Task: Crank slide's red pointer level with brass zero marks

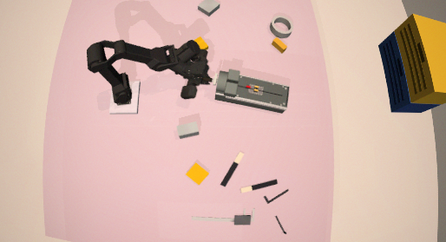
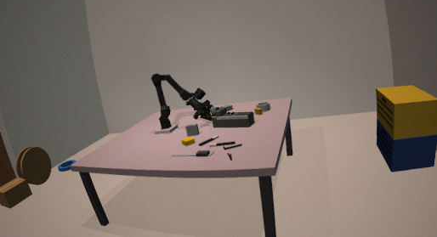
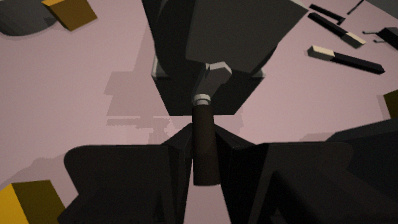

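Crank handle (image 3: pixel 205 145), at the machine's (image 1: pixel 278 104) (image 2: pixel 233 121) arm-side end, is pinched between nearly closed jaws (image 1: pixel 211 81) (image 2: pixel 212 119). The red pointer (image 1: pixel 248 87) seems just short of the brass marks (image 1: pixel 256 88); overcranking could carry it past, and a dragging release could shift it.

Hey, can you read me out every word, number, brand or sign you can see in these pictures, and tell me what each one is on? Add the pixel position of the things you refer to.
There are no words, numbers, brands or signs that I can read.
Machine (image 1: pixel 271 101) (image 2: pixel 233 121): fine pale marks around the brass zero marks (image 1: pixel 256 88), too small to make out.
Caliper (image 1: pixel 242 219) (image 2: pixel 202 153): no lettering or figures readable.
Yellow and blue crates (image 1: pixel 427 47) (image 2: pixel 414 118): slots only, no readable text.
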`<state>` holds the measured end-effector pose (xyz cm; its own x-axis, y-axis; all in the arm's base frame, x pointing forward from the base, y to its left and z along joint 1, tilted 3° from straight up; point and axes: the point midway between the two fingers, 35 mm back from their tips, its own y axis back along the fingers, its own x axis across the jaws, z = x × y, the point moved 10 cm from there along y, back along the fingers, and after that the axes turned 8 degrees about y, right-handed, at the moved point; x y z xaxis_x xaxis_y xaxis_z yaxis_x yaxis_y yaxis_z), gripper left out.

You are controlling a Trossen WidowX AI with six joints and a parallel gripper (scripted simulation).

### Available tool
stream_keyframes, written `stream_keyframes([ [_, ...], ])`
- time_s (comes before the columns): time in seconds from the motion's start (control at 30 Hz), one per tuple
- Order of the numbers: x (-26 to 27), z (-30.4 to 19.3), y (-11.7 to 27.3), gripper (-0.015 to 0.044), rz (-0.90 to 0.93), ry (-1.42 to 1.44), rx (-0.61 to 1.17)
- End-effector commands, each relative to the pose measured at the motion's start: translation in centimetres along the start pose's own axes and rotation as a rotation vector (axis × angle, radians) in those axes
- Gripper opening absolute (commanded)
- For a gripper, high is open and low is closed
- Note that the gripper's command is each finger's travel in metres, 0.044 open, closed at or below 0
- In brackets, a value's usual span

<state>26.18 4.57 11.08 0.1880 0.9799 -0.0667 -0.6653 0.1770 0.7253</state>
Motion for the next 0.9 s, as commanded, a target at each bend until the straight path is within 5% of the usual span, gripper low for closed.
stream_keyframes([
  [0.0,0.60,0.23,0.19,0.0000,0.025,0.006,-0.005],
  [0.87,0.76,0.43,0.38,0.0000,0.026,0.006,-0.005],
])
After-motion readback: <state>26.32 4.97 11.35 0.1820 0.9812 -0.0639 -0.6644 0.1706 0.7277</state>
